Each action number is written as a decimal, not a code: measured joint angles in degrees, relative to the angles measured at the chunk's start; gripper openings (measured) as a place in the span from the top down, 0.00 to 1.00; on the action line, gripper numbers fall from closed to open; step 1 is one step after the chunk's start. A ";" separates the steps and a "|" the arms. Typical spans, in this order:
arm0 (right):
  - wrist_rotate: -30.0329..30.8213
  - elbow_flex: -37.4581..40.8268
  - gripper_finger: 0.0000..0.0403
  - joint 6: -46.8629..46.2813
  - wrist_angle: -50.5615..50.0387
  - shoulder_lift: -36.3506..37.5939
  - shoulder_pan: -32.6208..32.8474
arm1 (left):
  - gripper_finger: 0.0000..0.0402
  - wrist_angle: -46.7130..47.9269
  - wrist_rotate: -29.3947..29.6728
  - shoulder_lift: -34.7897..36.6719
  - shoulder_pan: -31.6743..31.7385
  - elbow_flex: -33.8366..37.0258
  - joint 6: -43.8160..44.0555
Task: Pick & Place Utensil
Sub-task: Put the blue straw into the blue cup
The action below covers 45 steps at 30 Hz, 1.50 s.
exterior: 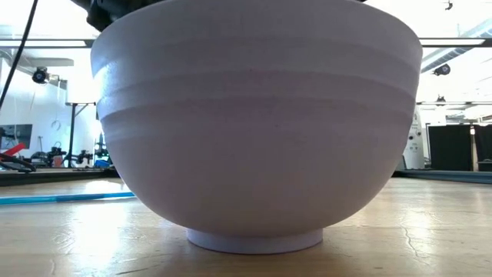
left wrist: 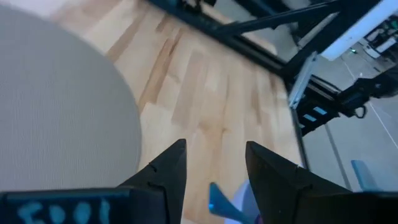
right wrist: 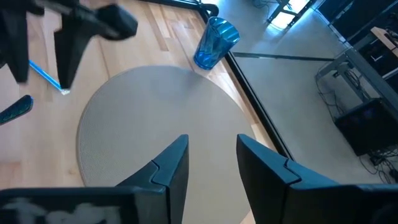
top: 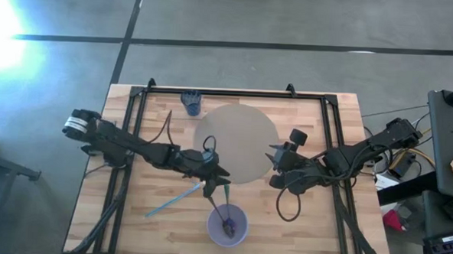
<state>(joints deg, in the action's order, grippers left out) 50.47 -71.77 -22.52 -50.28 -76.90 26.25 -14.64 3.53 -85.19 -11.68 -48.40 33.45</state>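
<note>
From above, the left gripper (top: pixel 218 182) hangs over the wooden table (top: pixel 161 224), just beyond the lavender bowl (top: pixel 227 224) near the front edge, its jaws apart and holding nothing. A dark utensil (top: pixel 224 216) lies in the bowl, its handle sticking up over the rim toward the gripper. A light blue straw-like stick (top: pixel 173 199) lies flat on the table left of the bowl. The right gripper (top: pixel 274 166) sits at the right edge of the round tan mat (top: pixel 237 143), jaws apart and empty. A blue cup (top: pixel 191 102) stands near the back rail.

The low view is filled by the bowl (exterior: pixel 257 123); the blue stick (exterior: pixel 65 198) lies on the table to its left.

In the left wrist view, the fingers (left wrist: pixel 171 171) stand apart above the wood, beside the mat (left wrist: pixel 56 118), with a blue utensil tip (left wrist: pixel 219 202) between them.

In the right wrist view, the fingers (right wrist: pixel 171 165) are spread over the mat (right wrist: pixel 155 118); the blue cup (right wrist: pixel 212 42) lies beyond it, and the left gripper (right wrist: pixel 43 53) shows farther off.
</note>
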 joint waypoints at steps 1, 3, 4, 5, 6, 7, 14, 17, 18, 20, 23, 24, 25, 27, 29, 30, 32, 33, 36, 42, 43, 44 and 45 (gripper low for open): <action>-0.01 0.00 0.67 0.00 0.00 0.00 -0.01 | 0.61 0.55 -0.02 0.98 0.00 0.00 -0.73; -0.02 0.00 0.66 0.00 0.01 0.02 -0.01 | 0.61 1.36 -0.04 3.11 0.02 0.02 -2.54; -0.02 0.00 0.66 0.00 0.01 0.02 -0.01 | 0.61 2.09 -0.04 4.38 0.02 0.01 -3.77; -0.03 0.00 0.66 0.00 0.02 0.02 -0.01 | 0.61 3.03 -0.02 5.66 0.02 0.02 -5.12; -0.03 0.00 0.66 -0.01 0.00 0.02 -0.01 | 0.61 3.66 -0.04 6.96 0.02 0.00 -6.52; -0.03 0.00 0.65 -0.29 0.04 0.02 -0.01 | 0.62 4.71 -0.04 8.30 0.02 0.00 -8.03; -1.32 1.03 0.63 -4.87 -0.04 0.02 0.03 | 0.62 13.47 0.22 17.08 0.07 0.00 -14.02; -1.56 1.97 0.62 -5.65 -0.06 0.04 0.03 | 0.62 15.52 0.60 20.00 0.07 0.00 -14.38; -1.64 2.38 0.61 -6.03 -0.10 0.04 0.03 | 0.62 16.32 0.66 20.98 0.07 0.00 -14.40; -1.66 3.49 0.60 -6.77 -0.08 0.04 0.03 | 0.62 17.93 0.75 22.52 0.07 0.00 -14.39; -1.68 5.45 0.59 -7.43 -0.05 0.04 0.03 | 0.62 20.39 0.96 24.61 0.07 0.00 -14.27; -1.70 6.09 0.59 -7.60 -0.13 0.04 0.01 | 0.62 20.92 1.19 25.16 0.04 -0.09 -14.15; -1.92 6.70 0.59 -7.86 -0.13 0.04 0.01 | 0.62 22.85 1.64 25.58 0.04 -0.54 -14.12; -3.08 7.73 0.58 -9.12 -0.01 0.04 -0.01 | 0.63 27.60 3.39 25.87 0.00 -2.60 -14.12; -3.45 8.63 0.58 -10.68 -0.11 0.04 -0.01 | 0.63 34.44 5.76 25.88 0.00 -5.68 -14.36; -3.62 9.01 0.58 -11.10 0.02 0.04 -0.01 | 0.63 37.98 7.00 25.71 0.00 -7.35 -14.37; -4.05 9.57 0.57 -11.84 -0.11 0.04 -0.01 | 0.63 44.86 9.42 25.31 0.01 -10.91 -14.20; -4.10 9.79 0.57 -12.26 0.04 0.04 -0.01 | 0.63 48.23 10.55 25.11 0.00 -12.45 -13.75; -4.12 10.19 0.57 -13.14 -0.09 0.07 -0.01 | 0.63 56.39 13.10 24.70 -0.07 -16.37 -10.98; -4.12 10.19 0.57 -13.13 -0.05 0.09 -0.01 | 0.63 67.44 12.93 23.34 -1.17 -19.06 -2.97; -4.13 10.19 0.57 -13.14 -0.05 0.11 -0.01 | 0.63 68.27 12.34 22.98 -1.50 -18.93 -1.68; -4.13 10.19 0.56 -13.14 -0.05 0.13 -0.01 | 0.63 69.28 11.86 22.63 -1.85 -18.83 -0.37; -4.14 10.19 0.56 -13.13 -0.05 0.13 -0.01 | 0.63 70.32 11.75 22.08 -2.29 -18.80 0.83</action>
<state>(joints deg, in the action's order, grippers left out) 46.33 -61.58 -35.65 -50.33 -76.77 26.24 55.68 15.28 -63.11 -13.97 -67.21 34.29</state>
